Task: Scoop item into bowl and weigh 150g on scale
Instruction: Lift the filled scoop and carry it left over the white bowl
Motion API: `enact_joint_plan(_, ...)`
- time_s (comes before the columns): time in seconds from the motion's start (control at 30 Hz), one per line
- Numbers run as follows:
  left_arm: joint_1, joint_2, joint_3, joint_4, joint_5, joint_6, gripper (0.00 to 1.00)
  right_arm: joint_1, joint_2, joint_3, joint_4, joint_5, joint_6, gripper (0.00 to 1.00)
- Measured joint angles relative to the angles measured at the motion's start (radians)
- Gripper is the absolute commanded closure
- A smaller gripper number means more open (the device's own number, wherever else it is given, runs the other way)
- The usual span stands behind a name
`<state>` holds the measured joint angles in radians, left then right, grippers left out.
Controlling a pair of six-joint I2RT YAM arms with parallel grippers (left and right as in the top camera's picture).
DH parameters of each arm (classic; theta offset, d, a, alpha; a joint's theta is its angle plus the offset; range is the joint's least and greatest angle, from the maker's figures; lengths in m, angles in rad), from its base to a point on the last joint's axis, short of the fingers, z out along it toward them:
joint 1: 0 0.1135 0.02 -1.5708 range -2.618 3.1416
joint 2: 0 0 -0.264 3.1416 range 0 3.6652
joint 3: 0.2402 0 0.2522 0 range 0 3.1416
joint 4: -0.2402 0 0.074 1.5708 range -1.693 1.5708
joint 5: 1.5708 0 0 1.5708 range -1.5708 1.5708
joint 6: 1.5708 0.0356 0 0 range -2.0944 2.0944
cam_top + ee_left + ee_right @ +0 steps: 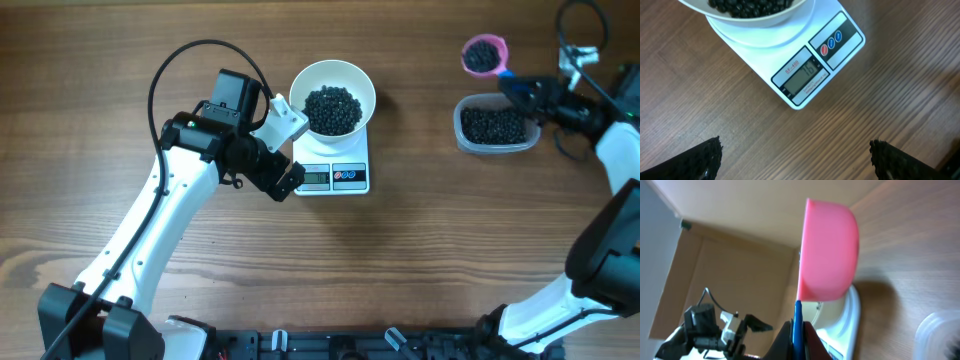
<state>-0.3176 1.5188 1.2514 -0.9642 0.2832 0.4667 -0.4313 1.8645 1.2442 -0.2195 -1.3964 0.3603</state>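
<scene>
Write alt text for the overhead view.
A white bowl of black beads sits on a scale mid-table, with the open left gripper at the scale's left edge. At far right, the right gripper holds a bead-filled pink scoop by its blue handle, beside a clear tub of beads.

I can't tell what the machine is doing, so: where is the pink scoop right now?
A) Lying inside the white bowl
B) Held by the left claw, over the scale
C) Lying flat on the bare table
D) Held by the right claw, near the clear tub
D: the right claw is shut on the pink scoop, close to the clear tub.
</scene>
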Motion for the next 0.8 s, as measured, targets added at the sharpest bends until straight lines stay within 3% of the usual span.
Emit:
enact_joint_plan(0.2,0.0,0.0,0.0,-0.001,0.0,0.0,0.0,0.145,0.001,-0.002,0.368,-0.011,0.293,0.96)
enact_joint_plan(0.33,0.0,0.0,0.0,-0.001,0.0,0.0,0.0,0.214,0.001,-0.002,0.467,-0.014,0.399,0.95)
enact_joint_plan(0.6,0.0,0.0,0.0,-0.001,0.0,0.0,0.0,0.301,0.001,-0.002,0.472,0.019,0.428,0.95)
enact_joint_plan(0.73,0.0,0.0,0.0,-0.001,0.0,0.0,0.0,0.348,0.001,-0.002,0.472,0.049,0.381,0.89)
enact_joint_plan(0.8,0.0,0.0,0.0,-0.001,0.0,0.0,0.0,0.38,0.001,-0.002,0.472,0.068,0.348,0.96)
